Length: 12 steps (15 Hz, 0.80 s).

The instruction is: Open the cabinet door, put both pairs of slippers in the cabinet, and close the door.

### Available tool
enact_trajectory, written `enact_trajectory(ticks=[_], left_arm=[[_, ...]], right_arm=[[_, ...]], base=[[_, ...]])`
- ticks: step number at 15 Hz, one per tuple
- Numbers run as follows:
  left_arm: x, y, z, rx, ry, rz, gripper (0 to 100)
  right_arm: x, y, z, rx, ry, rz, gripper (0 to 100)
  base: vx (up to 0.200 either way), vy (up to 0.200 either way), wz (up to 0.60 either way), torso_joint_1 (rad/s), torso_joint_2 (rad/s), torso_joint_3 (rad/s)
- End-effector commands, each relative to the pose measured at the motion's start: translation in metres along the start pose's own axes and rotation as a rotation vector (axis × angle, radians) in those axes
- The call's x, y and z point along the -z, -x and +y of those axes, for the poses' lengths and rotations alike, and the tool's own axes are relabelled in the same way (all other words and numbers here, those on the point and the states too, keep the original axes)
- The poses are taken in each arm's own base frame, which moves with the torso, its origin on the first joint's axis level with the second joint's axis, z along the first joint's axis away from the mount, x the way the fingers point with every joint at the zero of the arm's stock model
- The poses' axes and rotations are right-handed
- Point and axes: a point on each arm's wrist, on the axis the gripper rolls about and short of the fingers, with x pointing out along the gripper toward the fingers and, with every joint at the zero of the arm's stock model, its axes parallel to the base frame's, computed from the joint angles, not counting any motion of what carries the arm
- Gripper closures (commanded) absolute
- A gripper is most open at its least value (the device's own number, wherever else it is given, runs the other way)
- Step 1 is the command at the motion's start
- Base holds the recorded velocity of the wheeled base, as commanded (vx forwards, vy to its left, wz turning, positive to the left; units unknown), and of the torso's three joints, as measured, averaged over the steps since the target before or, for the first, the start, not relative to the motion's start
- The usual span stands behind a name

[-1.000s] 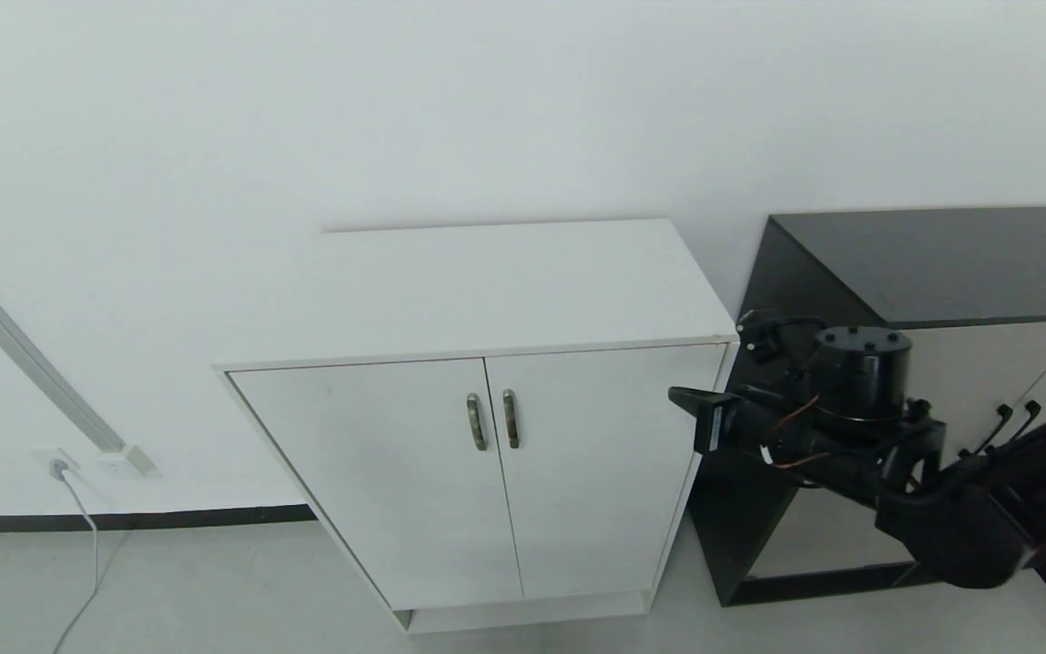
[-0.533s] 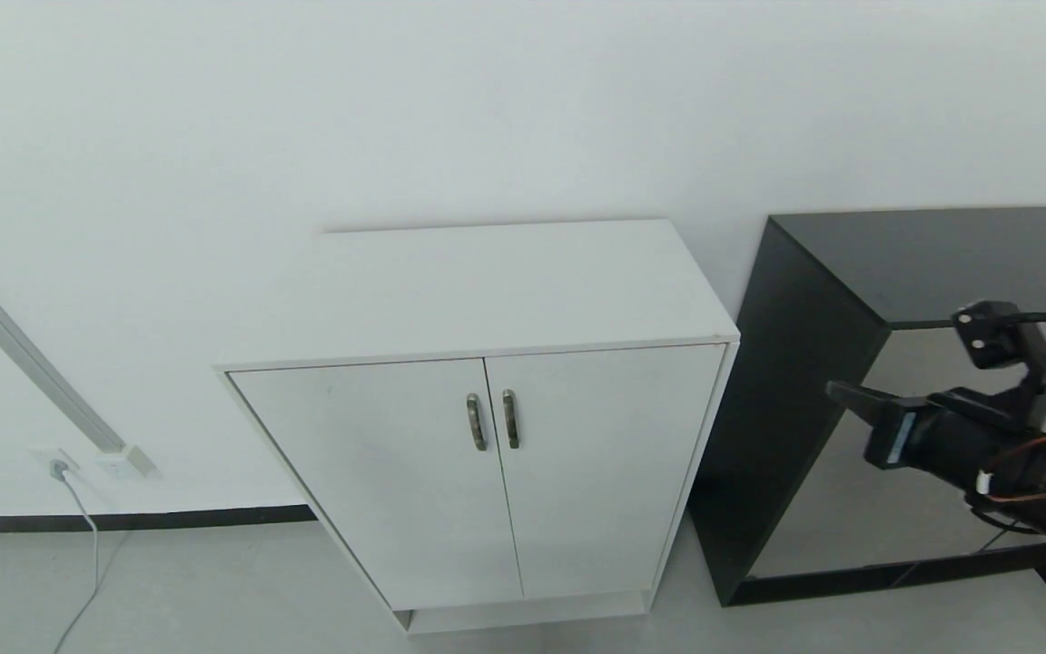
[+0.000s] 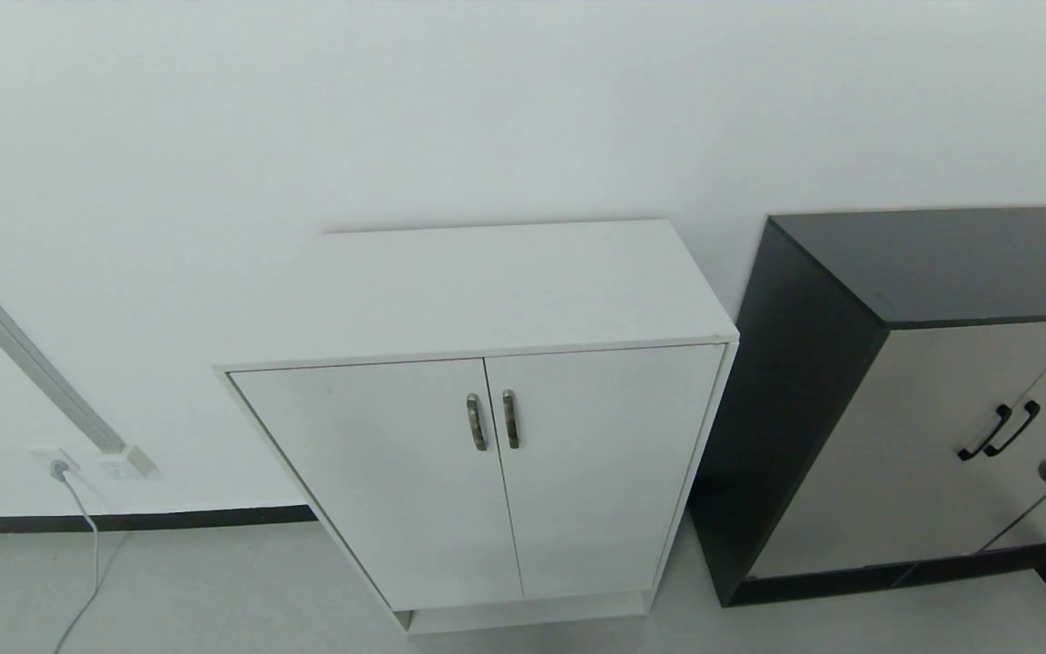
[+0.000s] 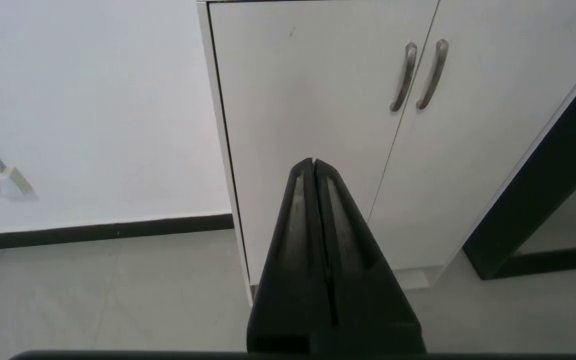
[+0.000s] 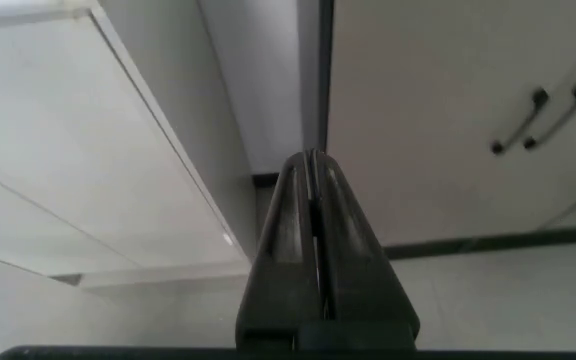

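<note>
Right jaws, pressed together, back rightward, well apart from cabinet [image 3: 596, 454].

Head cam sits high, faces forward and down on the white cabinet [image 3: 487, 291] and the black cabinet [image 3: 932, 263] beside it, mid-range. Left wrist cam is lower and closer, looking along its fingers [image 4: 303, 240] at the white cabinet's front; shares the door handles [image 4: 418, 75] with head. Right wrist cam looks along its fingers [image 5: 293, 240] into the gap between both cabinets; shares the black handles [image 5: 553, 115] with head.
</note>
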Motion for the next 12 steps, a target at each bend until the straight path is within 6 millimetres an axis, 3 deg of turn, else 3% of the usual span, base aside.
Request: enact_trajectory(ticks=[1,8,12], left_arm=[[0.0,0.0,0.0,0.0,0.0,0.0,100],[0.0,0.0,0.0,0.0,0.0,-0.001,100],[0.0,0.0,0.0,0.0,0.0,0.0,100]], right_arm=[[0.011,0.03,0.0,0.011,0.016,-0.033,100],[0.045,0.087,0.003,-0.044,0.011,0.092,100],[0.06,0.107,0.005,-0.081,0.01,0.092,100]], base=[[0.0,0.0,0.0,0.0,0.0,0.0],[0.0,0.0,0.0,0.0,0.0,0.0],[0.0,0.0,0.0,0.0,0.0,0.0]])
